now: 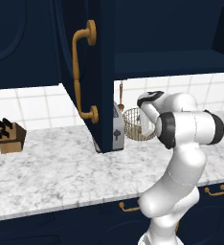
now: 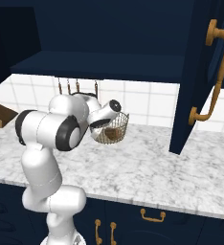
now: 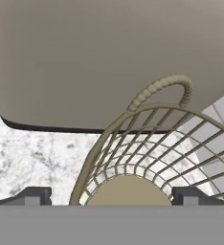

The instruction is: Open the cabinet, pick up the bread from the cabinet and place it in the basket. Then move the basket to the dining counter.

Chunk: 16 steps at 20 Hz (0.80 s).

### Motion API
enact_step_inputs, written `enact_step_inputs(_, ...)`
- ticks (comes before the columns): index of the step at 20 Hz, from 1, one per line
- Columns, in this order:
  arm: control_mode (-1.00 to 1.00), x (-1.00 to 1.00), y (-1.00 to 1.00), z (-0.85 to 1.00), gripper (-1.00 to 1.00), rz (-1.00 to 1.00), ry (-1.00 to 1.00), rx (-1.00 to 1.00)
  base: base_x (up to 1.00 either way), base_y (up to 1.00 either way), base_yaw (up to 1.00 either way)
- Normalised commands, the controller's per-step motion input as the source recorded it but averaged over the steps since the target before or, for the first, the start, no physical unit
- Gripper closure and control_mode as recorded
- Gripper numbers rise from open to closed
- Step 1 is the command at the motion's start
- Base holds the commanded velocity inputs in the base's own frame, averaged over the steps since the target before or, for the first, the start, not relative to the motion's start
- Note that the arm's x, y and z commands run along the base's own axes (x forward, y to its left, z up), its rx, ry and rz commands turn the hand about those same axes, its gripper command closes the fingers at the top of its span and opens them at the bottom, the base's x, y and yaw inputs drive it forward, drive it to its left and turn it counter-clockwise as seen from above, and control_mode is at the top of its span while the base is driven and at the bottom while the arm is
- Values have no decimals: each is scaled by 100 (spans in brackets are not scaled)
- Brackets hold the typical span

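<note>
**Gripper poised over basket rim, bread already inside**

Nearest the onlooker, the white arm folds at its dark elbow and reaches back across the white-grey marbled countertop with brass-handled navy drawers (image 1: pixel 61 167). That counter offers wide bare stone in front of the arm, so there is room to draw a load forward.

At the hand, the two-finger gripper (image 3: pixel 111 196) stands spread wide, one dark tip on either side of the near wall of the round tan wire-mesh basket (image 2: pixel 111 127). It holds nothing; the spacing looks set to close on the rim, though contact cannot be confirmed. One small beaded side handle (image 3: pixel 159 88) rises beyond the rim.

The small round golden-brown roll (image 2: pixel 111 133) lies in the bottom of the basket, so placing appears done and carrying to the dining counter remains.

Clearance is tight to one side. A grey toaster (image 1: pixel 117 128) stands just beside the basket, its flank looming close in the hand view. The open dark navy cabinet door with arched panel and long curved brass handle (image 1: pixel 87 72) hangs out over the counter in front of the toaster; its lower edge is a likely obstruction to any lift. A wooden knife block (image 1: pixel 8 136) sits well apart at the far left. Behind everything runs the white tiled wall (image 2: pixel 147 103).
</note>
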Motion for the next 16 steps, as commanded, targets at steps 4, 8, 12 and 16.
enact_step_inputs(4,-100,0,0,-57,-100,3,4,-10,0,0,0)
enact_step_inputs(8,-100,-2,-4,-45,-100,2,1,-8,0,0,0)
enact_step_inputs(12,-100,-19,-6,-47,-100,0,0,-8,0,0,0)
enact_step_inputs(16,-100,-9,0,-59,100,0,1,-8,0,0,0)
